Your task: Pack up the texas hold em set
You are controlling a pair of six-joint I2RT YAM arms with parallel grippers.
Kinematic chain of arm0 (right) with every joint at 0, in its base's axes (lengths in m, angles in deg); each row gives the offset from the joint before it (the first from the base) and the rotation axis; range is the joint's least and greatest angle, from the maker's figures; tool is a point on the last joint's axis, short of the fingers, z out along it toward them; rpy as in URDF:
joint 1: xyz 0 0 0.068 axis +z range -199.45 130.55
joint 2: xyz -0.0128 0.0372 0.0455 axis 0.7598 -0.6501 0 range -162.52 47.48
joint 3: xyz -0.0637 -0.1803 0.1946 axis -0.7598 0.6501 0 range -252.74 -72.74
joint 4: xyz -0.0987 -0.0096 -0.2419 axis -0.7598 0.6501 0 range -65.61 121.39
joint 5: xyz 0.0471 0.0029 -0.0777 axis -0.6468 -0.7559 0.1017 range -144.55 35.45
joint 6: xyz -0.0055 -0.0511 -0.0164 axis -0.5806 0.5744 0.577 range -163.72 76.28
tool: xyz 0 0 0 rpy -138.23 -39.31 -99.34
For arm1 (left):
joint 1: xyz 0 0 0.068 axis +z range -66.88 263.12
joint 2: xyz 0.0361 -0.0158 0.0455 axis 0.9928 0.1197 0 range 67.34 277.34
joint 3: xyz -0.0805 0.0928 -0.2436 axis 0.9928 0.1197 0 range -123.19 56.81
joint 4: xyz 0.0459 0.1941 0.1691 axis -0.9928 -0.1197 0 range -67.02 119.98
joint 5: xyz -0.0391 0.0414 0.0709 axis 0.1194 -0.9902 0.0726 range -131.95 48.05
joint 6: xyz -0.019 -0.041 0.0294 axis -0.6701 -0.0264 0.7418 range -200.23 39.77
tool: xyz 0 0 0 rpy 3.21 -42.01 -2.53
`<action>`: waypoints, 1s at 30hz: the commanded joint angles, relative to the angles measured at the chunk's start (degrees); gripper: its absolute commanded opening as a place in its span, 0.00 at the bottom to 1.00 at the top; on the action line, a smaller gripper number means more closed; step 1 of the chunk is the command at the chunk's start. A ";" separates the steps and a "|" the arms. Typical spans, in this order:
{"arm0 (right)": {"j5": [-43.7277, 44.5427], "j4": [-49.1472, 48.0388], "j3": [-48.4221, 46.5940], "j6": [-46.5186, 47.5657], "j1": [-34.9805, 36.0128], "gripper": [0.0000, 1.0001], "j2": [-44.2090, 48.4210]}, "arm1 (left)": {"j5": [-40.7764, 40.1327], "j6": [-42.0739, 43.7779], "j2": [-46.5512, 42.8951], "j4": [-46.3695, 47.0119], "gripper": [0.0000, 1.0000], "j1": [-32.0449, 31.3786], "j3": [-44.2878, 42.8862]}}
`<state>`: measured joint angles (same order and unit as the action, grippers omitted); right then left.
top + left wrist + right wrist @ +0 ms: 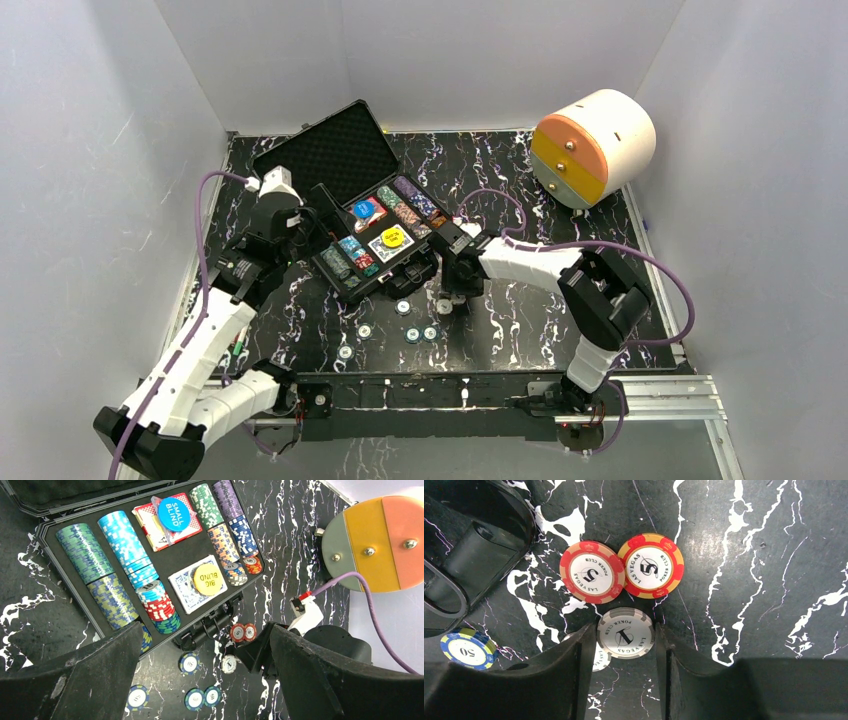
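On the table (pixel 520 335), loose chips (pixel 412 335) lie just before the case (pixel 330 150), the drawer cylinder (pixel 600 140) well apart, back right.

Top camera overhead, far; left wrist oblique; right wrist close; share red chips (pixel 593 572).

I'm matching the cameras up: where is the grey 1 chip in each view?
Top external: the grey 1 chip, centre, just in front of the case.
Left wrist: bottom centre, below the two red 5 chips.
Right wrist: lower centre, between the fingers of the right gripper.
Shared landmark: the blue 50 chip, on its left in every view.
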<state>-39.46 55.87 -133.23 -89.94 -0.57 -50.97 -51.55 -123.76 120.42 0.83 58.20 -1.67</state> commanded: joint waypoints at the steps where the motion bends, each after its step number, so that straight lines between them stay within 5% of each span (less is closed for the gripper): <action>1: 0.93 -0.32 -1.78 -0.37 0.13 0.49 -0.95 | 0.65 0.11 0.63 1.01 0.98 -0.03 0.38; 7: 2.28 1.71 -3.12 -1.75 0.15 0.40 -0.24 | 6.25 2.83 2.05 1.41 0.98 -0.03 0.38; 13: -1.67 -5.72 0.17 -6.73 -1.28 0.41 11.50 | 20.21 5.35 6.82 5.15 0.98 -0.07 3.12; 18: -8.86 -14.68 2.43 -27.07 -4.44 0.42 21.93 | 21.16 2.68 13.08 20.64 0.86 -9.75 6.62; 20: -10.21 -23.08 7.27 -36.86 -4.57 0.41 27.29 | 15.53 3.16 15.05 26.37 0.88 -15.70 7.86; 23: -11.72 -25.12 8.54 -42.40 -4.63 0.42 29.55 | 18.02 2.73 13.30 40.80 0.91 -18.06 13.23; 30: -12.43 -26.50 8.77 -45.45 -4.71 0.42 30.47 | 18.16 1.87 13.78 43.59 0.61 -18.66 13.89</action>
<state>-51.13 33.73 -124.27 -131.14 -5.09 -22.23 -33.35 -121.96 135.39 38.17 39.86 12.69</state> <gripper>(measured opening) 0.497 0.678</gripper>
